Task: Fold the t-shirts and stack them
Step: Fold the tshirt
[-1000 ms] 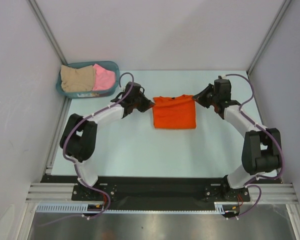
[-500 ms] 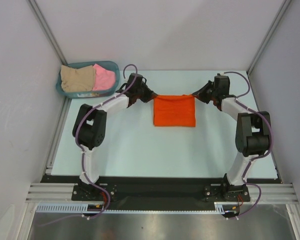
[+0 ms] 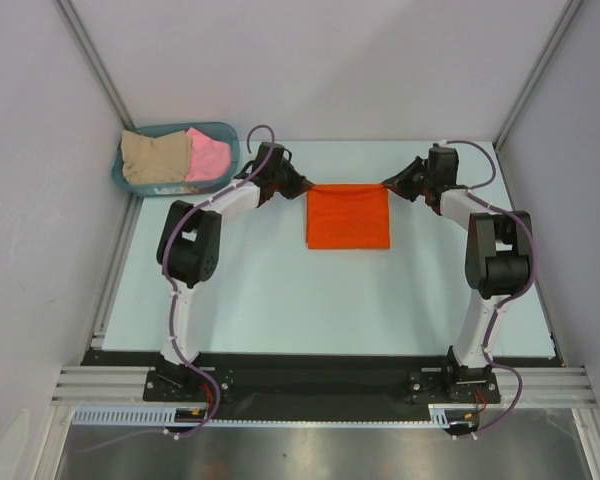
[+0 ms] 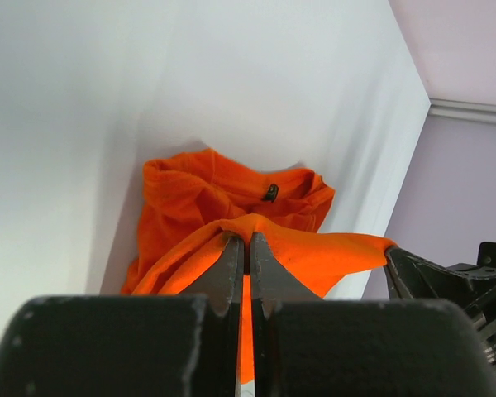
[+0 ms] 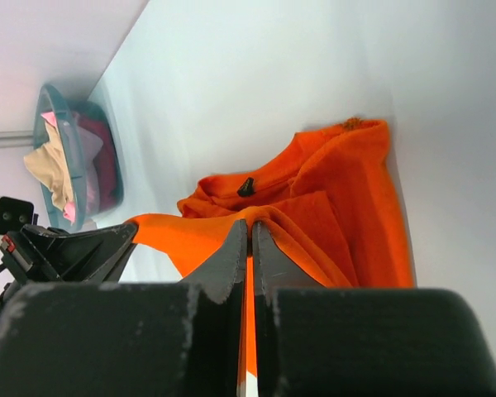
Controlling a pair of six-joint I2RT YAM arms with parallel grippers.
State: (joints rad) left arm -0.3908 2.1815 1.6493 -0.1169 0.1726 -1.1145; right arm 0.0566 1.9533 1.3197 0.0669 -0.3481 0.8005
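An orange t-shirt (image 3: 348, 218) lies as a folded square near the table's far middle. Its far edge is stretched taut between my two grippers. My left gripper (image 3: 307, 189) is shut on the far left corner, and my right gripper (image 3: 386, 187) is shut on the far right corner. In the left wrist view the orange t-shirt (image 4: 231, 198) is pinched at the left gripper (image 4: 243, 237) and its collar lies beyond. The right wrist view shows the right gripper (image 5: 250, 225) pinching the orange t-shirt (image 5: 347, 207). A beige t-shirt (image 3: 155, 156) and a pink t-shirt (image 3: 208, 154) lie in the basket.
The teal basket (image 3: 226, 133) stands at the far left corner, on the table's light surface (image 3: 280, 290). White walls with metal posts close in the back and both sides. The arm bases sit on the black rail (image 3: 320, 375) at the near edge.
Both grippers have moved toward the back wall with the orange shirt's corners. The folded top edge is pulled straighter and the shirt has slid slightly farther back.
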